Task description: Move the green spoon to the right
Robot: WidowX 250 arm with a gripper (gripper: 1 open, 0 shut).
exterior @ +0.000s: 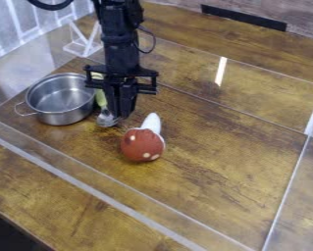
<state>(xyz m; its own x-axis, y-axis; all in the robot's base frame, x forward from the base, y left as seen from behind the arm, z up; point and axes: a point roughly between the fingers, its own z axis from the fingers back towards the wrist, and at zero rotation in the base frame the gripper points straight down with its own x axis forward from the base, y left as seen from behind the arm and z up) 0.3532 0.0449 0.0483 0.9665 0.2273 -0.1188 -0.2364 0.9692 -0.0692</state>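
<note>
The green spoon (pixel 102 104) lies on the wooden table between the pot and the mushroom. Its pale green handle points up the picture and its silver bowl (pixel 106 119) lies nearest me. My gripper (pixel 121 101) points straight down right beside the handle, its black fingers drawn together and shut. The handle shows just to the left of the fingers. Whether the fingers pinch it cannot be made out.
A steel pot (pixel 61 98) stands just left of the spoon. A red-capped toy mushroom (pixel 143 143) lies on its side just right of and below the spoon. Clear acrylic walls (pixel 284 196) fence the wooden table (pixel 211 147).
</note>
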